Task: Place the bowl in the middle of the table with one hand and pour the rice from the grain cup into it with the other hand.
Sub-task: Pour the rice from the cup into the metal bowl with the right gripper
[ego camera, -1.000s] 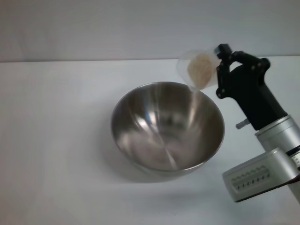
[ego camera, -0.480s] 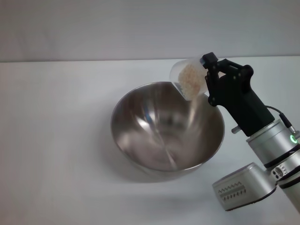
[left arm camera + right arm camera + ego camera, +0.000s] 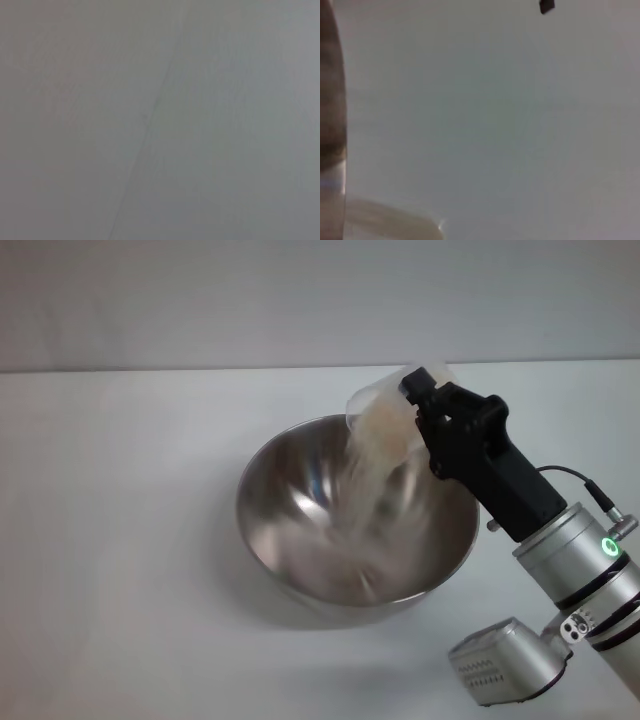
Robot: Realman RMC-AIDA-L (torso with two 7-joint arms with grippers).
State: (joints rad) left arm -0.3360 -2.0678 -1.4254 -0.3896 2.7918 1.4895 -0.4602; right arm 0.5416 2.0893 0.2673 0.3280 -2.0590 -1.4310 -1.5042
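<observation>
Bowl (image 3: 357,515): steel, upright, near the middle of the white table (image 3: 120,540), nothing gripping it. Cup (image 3: 385,410): clear plastic, tipped steeply with its mouth down and toward the robot's left, held above the bowl's far right rim. Rice (image 3: 365,455): pale grains streaming from the cup's mouth down into the bowl, blurred in the fall; some grains lie along the inner wall and bottom. Right gripper (image 3: 420,400): black, reaching in from the right of the head view on a silver forearm, fingers clamped on the cup's rear side. Right wrist view: a brown-and-silver edge at one side and a pale shape at one corner, neither identifiable. Left gripper: not seen in any view; left wrist view gives only a plain grey surface.
</observation>
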